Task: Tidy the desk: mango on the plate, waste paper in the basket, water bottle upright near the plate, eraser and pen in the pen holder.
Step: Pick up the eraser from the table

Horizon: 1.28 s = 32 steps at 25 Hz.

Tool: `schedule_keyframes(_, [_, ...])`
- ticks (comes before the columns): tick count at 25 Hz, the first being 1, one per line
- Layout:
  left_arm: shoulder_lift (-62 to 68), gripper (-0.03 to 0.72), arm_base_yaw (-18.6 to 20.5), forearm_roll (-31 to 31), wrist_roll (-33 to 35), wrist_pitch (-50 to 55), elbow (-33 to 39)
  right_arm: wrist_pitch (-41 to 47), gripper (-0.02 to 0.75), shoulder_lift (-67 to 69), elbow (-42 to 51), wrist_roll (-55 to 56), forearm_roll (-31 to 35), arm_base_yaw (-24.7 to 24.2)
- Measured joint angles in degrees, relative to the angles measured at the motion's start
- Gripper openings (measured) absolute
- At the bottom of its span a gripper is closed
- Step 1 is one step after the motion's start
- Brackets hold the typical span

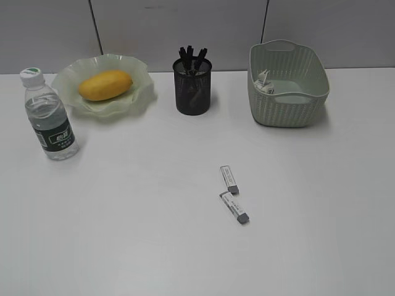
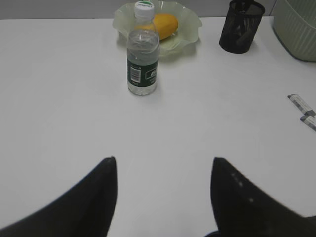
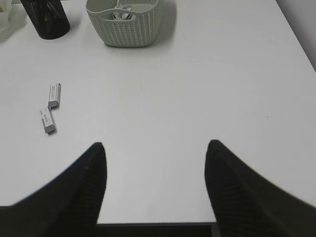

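The mango [image 1: 105,85] lies on the pale green plate [image 1: 141,89] at the back left; both also show in the left wrist view, the mango [image 2: 165,24] on the plate [image 2: 190,24]. The water bottle [image 1: 50,116] stands upright front-left of the plate, also seen in the left wrist view [image 2: 142,52]. The black mesh pen holder [image 1: 192,86] holds dark pens. The waste paper [image 1: 264,81] lies inside the basket [image 1: 290,105]. Two erasers [image 1: 229,178] [image 1: 235,207] lie on the desk [image 1: 123,216]. My left gripper [image 2: 163,160] and right gripper [image 3: 153,145] are open and empty, neither seen in the exterior view.
In the right wrist view the desk's front edge [image 3: 158,223] runs just below the jaws, with the basket [image 3: 128,24], pen holder [image 3: 47,19] and erasers [image 3: 54,95] [image 3: 46,120] ahead to the left. A grey panelled wall stands behind the desk.
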Motion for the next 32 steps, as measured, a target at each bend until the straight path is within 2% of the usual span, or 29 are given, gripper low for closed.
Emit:
schedule_keyframes(9, [0.0, 0.456, 0.0, 0.0, 0.0, 0.0, 0.0, 0.0, 0.498, 0.1, 0.0, 0.0, -0.4, 0.0])
schedule_keyframes(12, [0.0, 0.456, 0.0, 0.0, 0.0, 0.0, 0.0, 0.0, 0.498, 4.1, -0.1, -2.1, -0.3, 0.0])
schedule_keyframes(18, [0.0, 0.456, 0.0, 0.0, 0.0, 0.0, 0.0, -3.9, 0.498, 27.3, -4.7, -4.3, 0.3, 0.0])
schedule_keyframes(28, [0.0, 0.455, 0.0, 0.0, 0.0, 0.0, 0.0, -1.2, 0.498, 68.8, -24.6, -6.9, 5.9, 0.2])
schedule_keyframes(32, [0.0, 0.455, 0.0, 0.0, 0.0, 0.0, 0.0, 0.5, 0.49, 80.8, -33.1, -7.2, 4.4, 4.3])
